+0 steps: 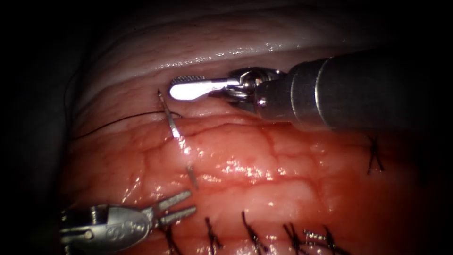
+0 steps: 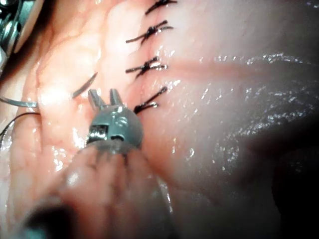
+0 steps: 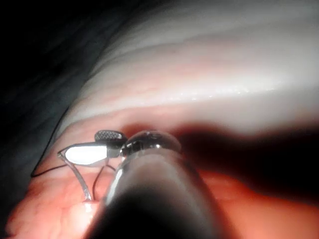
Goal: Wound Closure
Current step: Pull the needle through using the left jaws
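At the endoscope view's left edge the thread (image 1: 118, 121) runs dark across the tissue (image 1: 264, 160) from the dark margin toward the needle's blunt end. Low on the left, the left tool (image 1: 178, 208) rests over the tissue with its two jaws spread a little apart and nothing between them; in the left wrist view the same tool (image 2: 105, 99) shows its open jaws just short of the needle's tip. The needle (image 1: 173, 128) stands a little right of that, in the tissue: its upper part rises free with the thread attached, its middle is buried, and its tip (image 1: 192, 177) comes out again lower down, near the left tool. Further right, the right tool (image 1: 186, 86) hovers just above the needle's upper end, jaws parted and holding nothing. Along the bottom edge and at the far right sit finished stitches (image 1: 252, 233) with dark cut ends.
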